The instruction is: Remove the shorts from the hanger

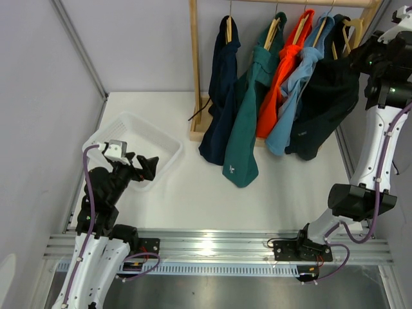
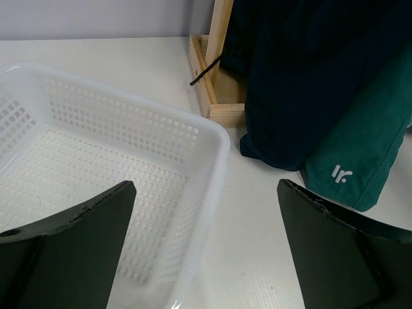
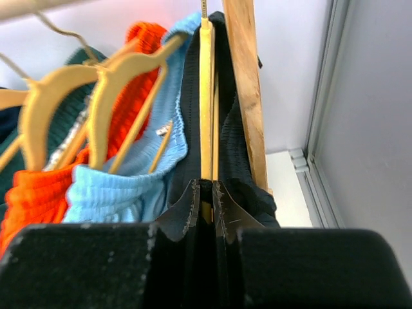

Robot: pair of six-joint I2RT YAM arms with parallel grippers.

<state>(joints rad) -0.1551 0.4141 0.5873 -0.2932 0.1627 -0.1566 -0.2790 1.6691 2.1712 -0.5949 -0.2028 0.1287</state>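
The very dark shorts [image 1: 328,96] hang on a pale wooden hanger [image 1: 353,29] at the right end of the rack. My right gripper [image 1: 358,59] is raised beside them. In the right wrist view its jaws [image 3: 206,192] are shut on the black shorts fabric [image 3: 235,129], which is bunched around the fingertips. My left gripper [image 1: 147,167] is open and empty. It hovers over the near right rim of the white basket [image 1: 129,125]. In the left wrist view the gripper [image 2: 206,187] has its fingers wide apart above the basket's rim [image 2: 215,161].
On the wooden rack [image 1: 195,64] hang a dark navy garment [image 1: 222,84], a teal green one [image 1: 248,122], an orange one [image 1: 283,77] and a light blue one [image 1: 297,96]. The rack's base [image 2: 215,109] stands beside the basket. A metal wall frame [image 3: 322,96] is close on the right.
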